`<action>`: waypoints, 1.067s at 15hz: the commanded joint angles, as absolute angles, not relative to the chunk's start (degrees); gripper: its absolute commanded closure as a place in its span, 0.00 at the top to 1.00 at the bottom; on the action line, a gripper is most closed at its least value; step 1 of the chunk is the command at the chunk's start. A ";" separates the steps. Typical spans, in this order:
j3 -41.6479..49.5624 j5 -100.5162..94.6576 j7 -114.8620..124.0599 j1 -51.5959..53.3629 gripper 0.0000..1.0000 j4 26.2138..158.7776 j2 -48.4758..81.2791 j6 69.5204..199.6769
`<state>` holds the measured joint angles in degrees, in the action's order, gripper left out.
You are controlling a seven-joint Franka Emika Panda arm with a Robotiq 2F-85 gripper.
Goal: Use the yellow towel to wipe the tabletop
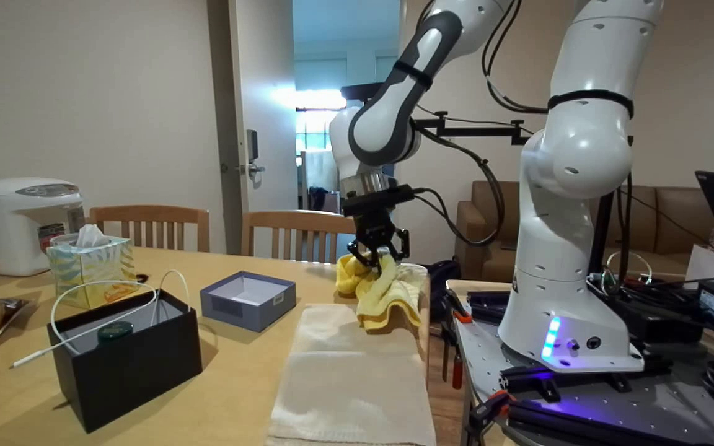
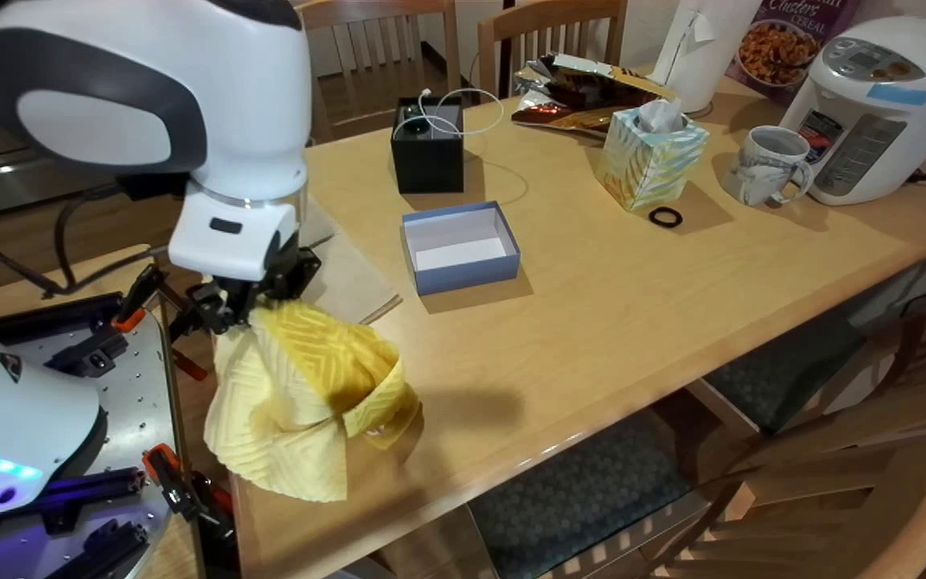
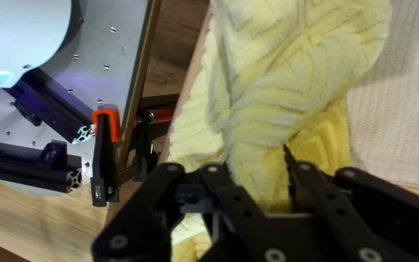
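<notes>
The yellow towel (image 1: 388,303) lies crumpled on the wooden tabletop (image 1: 233,396), at the edge nearest the robot base. In an exterior view the towel (image 2: 310,394) is bunched, with its upper part raised at the gripper (image 2: 250,310) and its lower folds on the tabletop (image 2: 592,322). In the wrist view a fold of the towel (image 3: 304,72) fills the space between the fingers of my gripper (image 3: 258,163). The gripper (image 1: 385,254) points down and is shut on that fold. The fingertips are partly hidden by the cloth.
A beige mat (image 1: 351,384) lies beside and partly under the towel. A shallow blue-grey box (image 2: 467,277), a black box with a white cable (image 1: 140,365), a tissue box (image 2: 648,165) and a mug (image 2: 760,169) stand on the table. Orange-tipped clamps (image 3: 106,156) are near the robot's bench.
</notes>
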<state>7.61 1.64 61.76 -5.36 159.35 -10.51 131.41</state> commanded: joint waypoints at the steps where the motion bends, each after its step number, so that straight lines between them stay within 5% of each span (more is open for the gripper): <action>1: 5.69 2.10 61.48 -6.95 0.20 159.04 -12.40 129.43; 9: 5.32 2.17 61.50 -7.41 0.20 158.93 -14.63 128.03; 10: 5.32 2.17 61.50 -7.41 0.08 158.93 -14.62 128.03; 16: 5.27 0.32 61.58 -9.54 0.08 156.31 -13.72 131.08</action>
<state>6.31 1.42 61.93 -7.63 158.08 -14.67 129.98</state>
